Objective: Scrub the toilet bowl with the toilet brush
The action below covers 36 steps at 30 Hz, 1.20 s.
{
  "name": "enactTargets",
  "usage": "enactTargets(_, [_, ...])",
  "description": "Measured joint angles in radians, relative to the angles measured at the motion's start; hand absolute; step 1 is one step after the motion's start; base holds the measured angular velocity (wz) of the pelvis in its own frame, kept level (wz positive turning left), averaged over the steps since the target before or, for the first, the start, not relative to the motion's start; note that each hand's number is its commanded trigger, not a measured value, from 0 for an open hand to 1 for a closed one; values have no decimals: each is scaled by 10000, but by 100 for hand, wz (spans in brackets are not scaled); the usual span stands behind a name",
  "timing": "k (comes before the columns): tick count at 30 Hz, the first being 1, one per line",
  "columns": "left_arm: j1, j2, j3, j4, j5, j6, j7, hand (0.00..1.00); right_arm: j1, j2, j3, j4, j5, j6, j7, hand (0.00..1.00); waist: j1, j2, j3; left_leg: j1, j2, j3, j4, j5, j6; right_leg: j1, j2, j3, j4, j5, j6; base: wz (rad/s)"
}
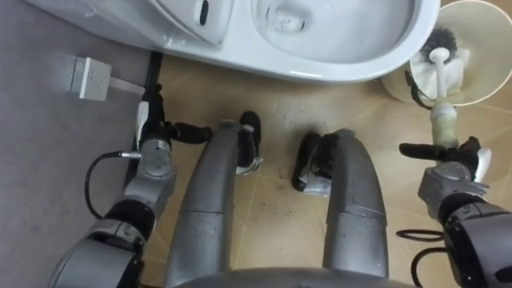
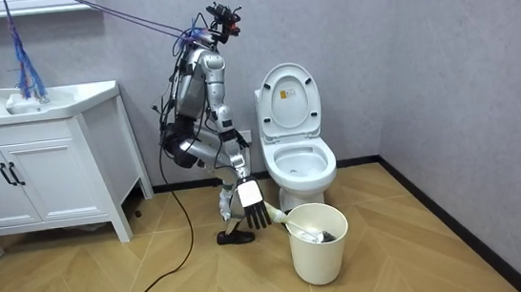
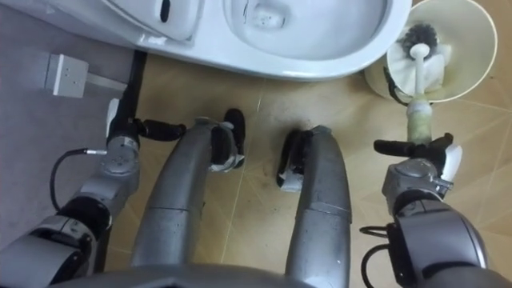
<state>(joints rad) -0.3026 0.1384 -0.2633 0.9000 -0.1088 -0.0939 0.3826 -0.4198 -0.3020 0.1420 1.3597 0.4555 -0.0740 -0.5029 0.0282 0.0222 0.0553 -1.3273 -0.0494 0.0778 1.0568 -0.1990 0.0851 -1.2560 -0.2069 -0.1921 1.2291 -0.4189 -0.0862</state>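
Left eye view: my right hand [image 1: 452,172] hangs at the near end of the toilet brush [image 1: 441,80]. The brush stands in the pale bucket [image 1: 490,56] beside the toilet bowl [image 1: 344,68], bristles down inside. My left hand [image 1: 156,148] hangs by my left leg, and I cannot tell its grip.

Room view: my right fingers are straight and spread, grasping nothing, just beside the handle. The toilet lid [image 2: 289,95] is up.

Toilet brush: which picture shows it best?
The left eye view: it looks straight down on the toilet brush, dark bristles inside the white bucket, handle clear. The right eye view shows nearly the same. The room view shows it small, poking from the bucket.
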Motion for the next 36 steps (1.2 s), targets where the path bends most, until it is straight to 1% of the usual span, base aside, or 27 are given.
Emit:
enactTargets(5, [-109,82,-276,-66,1,1,-9,0,-35,-139,346,19,213,2,-107,0,91,11,3,-193,-52,-7,199,-31,-54,-202,-47,-9,306,-109,-85,7])
enactTargets(6, [-113,82,-342,-69,2,1,-12,0,-41,-171,399,22,248,1,-107,0,94,18,5,-197,-112,-32,203,-66,-113,-209,-81,-8,341,-131,-97,10])
enactTargets(7, [-110,75,-378,-87,3,1,-23,0,-42,-191,452,26,292,0,-109,0,91,21,6,-199,-164,-54,223,-72,-124,-216,-147,-7,402,-175,-105,10])
enactTargets(9, [-110,78,-389,-102,-43,1,-23,0,-49,-194,586,25,409,-8,-108,0,96,25,7,-206,-162,-54,277,-93,-145,-223,-186,-10,477,-229,-130,5])
enactTargets(10, [-111,131,-558,-163,-203,1,-22,0,-74,-220,708,30,621,-9,-101,0,104,33,9,-215,-169,-60,299,-98,-148,-236,-187,-6,510,-259,-139,3])
enactTargets(12, [-113,161,-665,-220,-197,-1,-27,0,-76,-277,729,31,818,-9,-60,0,103,68,18,-236,-197,-75,372,-134,-179,-250,-207,-7,606,-340,-149,4])
enactTargets(14, [-109,232,-764,-350,-208,0,-29,0,-98,-356,806,27,1041,-9,29,0,129,75,22,-290,-174,-67,386,-141,-188,-321,-195,0,631,-368,-179,0])
enactTargets(17, [-132,363,-986,-417,-634,-8,-37,0,-105,-497,1067,31,1172,-8,48,0,167,91,25,-400,-174,-3,400,-152,-219,-454,-190,-7,700,-414,-223,4])
enactTargets(18, [-149,383,-1020,-443,-794,-8,-36,0,-79,-518,1149,33,1278,-8,49,9,172,94,27,-416,-167,7,440,-172,-246,-472,-190,-10,765,-462,-207,0])
enactTargets(20, [-119,384,-1085,-447,-974,-8,-27,0,-57,-518,1232,36,1366,-8,69,94,237,95,28,-422,-147,-21,482,-223,-321,-471,-195,-27,782,-522,-262,0])
enactTargets(21, [-119,384,-1133,-450,-974,-13,-16,0,-49,-519,1234,36,1338,-7,69,100,247,108,36,-423,-148,-24,477,-236,-348,-472,-202,-37,794,-560,-283,5])
enactTargets(28, [-129,384,-1141,-462,-972,-13,93,0,36,-526,1522,35,1287,3,66,100,256,122,46,-531,-134,-70,467,-297,-477,-559,-197,-100,810,-692,-404,2])
enactTargets(33, [-108,410,-1203,-625,-971,-33,364,0,68,-563,1533,34,1282,7,66,100,293,121,47,-721,-136,-79,468,-307,-491,-752,-166,-93,809,-707,-398,0])
enactTargets(36, [-101,502,-1371,-642,-974,-40,453,0,69,-600,1569,34,1301,14,62,100,305,119,49,-772,-137,-80,471,-317,-487,-796,-161,-90,807,-719,-380,0])
